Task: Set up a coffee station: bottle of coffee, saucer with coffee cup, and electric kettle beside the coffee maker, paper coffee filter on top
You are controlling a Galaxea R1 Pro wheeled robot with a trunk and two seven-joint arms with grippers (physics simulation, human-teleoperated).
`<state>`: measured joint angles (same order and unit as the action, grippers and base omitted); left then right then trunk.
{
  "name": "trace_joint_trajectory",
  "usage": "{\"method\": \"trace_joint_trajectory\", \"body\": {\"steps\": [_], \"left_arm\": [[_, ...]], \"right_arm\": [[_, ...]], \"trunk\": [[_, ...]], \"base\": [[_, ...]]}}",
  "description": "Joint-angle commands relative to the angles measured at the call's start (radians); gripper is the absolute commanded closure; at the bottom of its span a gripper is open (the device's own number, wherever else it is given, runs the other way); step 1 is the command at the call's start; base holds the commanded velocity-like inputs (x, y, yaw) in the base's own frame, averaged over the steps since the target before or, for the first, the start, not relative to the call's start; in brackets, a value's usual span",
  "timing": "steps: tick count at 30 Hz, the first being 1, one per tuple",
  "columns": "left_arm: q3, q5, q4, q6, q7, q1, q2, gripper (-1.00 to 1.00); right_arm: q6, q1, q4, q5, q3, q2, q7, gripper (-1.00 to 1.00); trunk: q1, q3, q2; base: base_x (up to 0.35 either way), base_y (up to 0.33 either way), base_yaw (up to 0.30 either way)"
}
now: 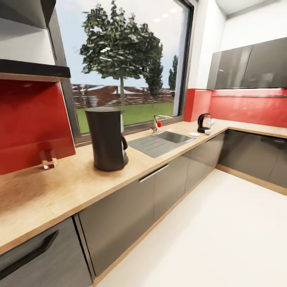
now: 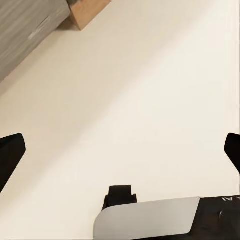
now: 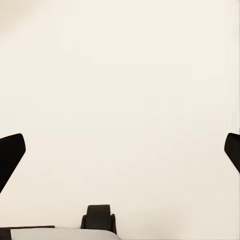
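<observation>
In the head view, the coffee maker (image 1: 107, 138) stands upright on the wood-grain kitchen countertop (image 1: 71, 179), left of centre in the frame, in front of the window (image 1: 123, 59). To its right along the same surface lies the sink (image 1: 161, 142) with its faucet (image 1: 156, 122). Farther right, near the corner of the surface at centre right of the frame, the electric kettle (image 1: 204, 123) stands; the saucer (image 1: 194, 134) lies just beside it, and the coffee cup (image 1: 208, 132) sits near the kettle's base, apart from the saucer. At the upper left, the kitchen shelf (image 1: 34, 68) meets the top of the red panel (image 1: 32, 119).

In the left wrist view, the left claw (image 2: 120, 150) is spread wide, its dark fingertips (image 2: 11, 152) at the frame's two side edges, over the pale floor (image 2: 140, 100); a grey cabinet front (image 2: 25, 30) fills the upper left corner.

In the right wrist view, the right claw (image 3: 120, 150) is likewise spread wide over the pale floor, pinching nothing.
</observation>
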<state>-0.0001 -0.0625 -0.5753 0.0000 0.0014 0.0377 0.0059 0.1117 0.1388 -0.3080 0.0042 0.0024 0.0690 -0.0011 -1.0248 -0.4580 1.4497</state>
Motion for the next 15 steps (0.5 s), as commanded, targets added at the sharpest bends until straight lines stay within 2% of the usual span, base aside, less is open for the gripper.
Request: {"method": "trace_joint_trajectory", "body": {"steps": [1, 7, 11, 15], "left_arm": [[0.0, -0.007, -0.002, 0.0, 0.0, 0.001, 0.0, -1.0], [0.0, -0.007, -0.003, 0.0, 0.0, 0.001, 0.0, -1.0], [0.0, -0.007, -0.003, 0.0, 0.0, 0.001, 0.0, -1.0], [0.0, -0.007, -0.002, 0.0, 0.0, 0.001, 0.0, -1.0]], "right_arm": [[0.003, 0.001, 0.001, 0.0, 0.0, 0.0, 0.0, -1.0], [0.003, 0.001, 0.001, 0.0, 0.0, 0.0, 0.0, -1.0], [0.003, 0.001, 0.001, 0.001, -0.001, 0.001, 0.0, -1.0], [0.004, 0.001, 0.001, 0.001, -0.001, 0.001, 0.0, -1.0]], "trunk": [[0.0, -0.001, 0.0], [0.0, -0.001, 0.0], [0.0, -0.001, 0.0], [0.0, -0.001, 0.0]], "base": [[0.184, -0.279, -0.259], [0.231, -0.247, -0.234], [0.287, -0.163, -0.075], [0.31, -0.061, -0.02]]}}
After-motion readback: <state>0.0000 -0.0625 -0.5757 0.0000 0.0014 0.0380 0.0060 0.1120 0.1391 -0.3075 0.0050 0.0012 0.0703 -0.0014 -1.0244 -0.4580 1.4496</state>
